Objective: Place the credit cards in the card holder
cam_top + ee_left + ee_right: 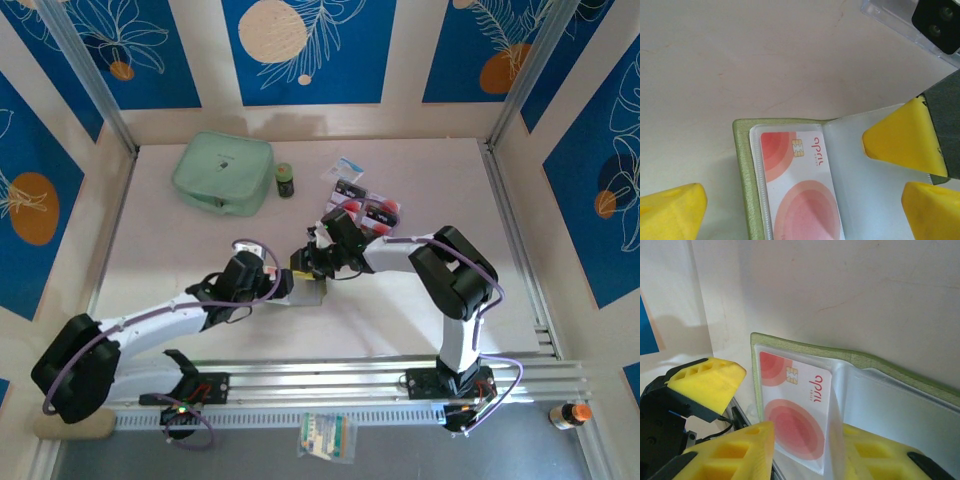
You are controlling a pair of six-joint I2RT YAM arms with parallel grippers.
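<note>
The open holder (742, 165) has one card (795, 170) in its sleeve. The left gripper (804, 199) is apart; the right gripper (807, 432), partly open

arms (150, 325): white links, black joints | cables (405, 239): purple | gripper pads (670, 210): yellow (honeycombed)

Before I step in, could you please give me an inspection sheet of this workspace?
Surface: pale table, no spills seen.
Job's things: card holder lies open, one red-dot card in its clear sleeve; loose cards grouped further back.
Clutter: mint pouch, small dark jar, sachet.
Grippers: left gripper open over the holder; right gripper at the card, partly open.
Cables: purple cables on both sides, no snag seen.
Surroundings: blue printed panels; packet and small bottle beyond the front rail.
</note>
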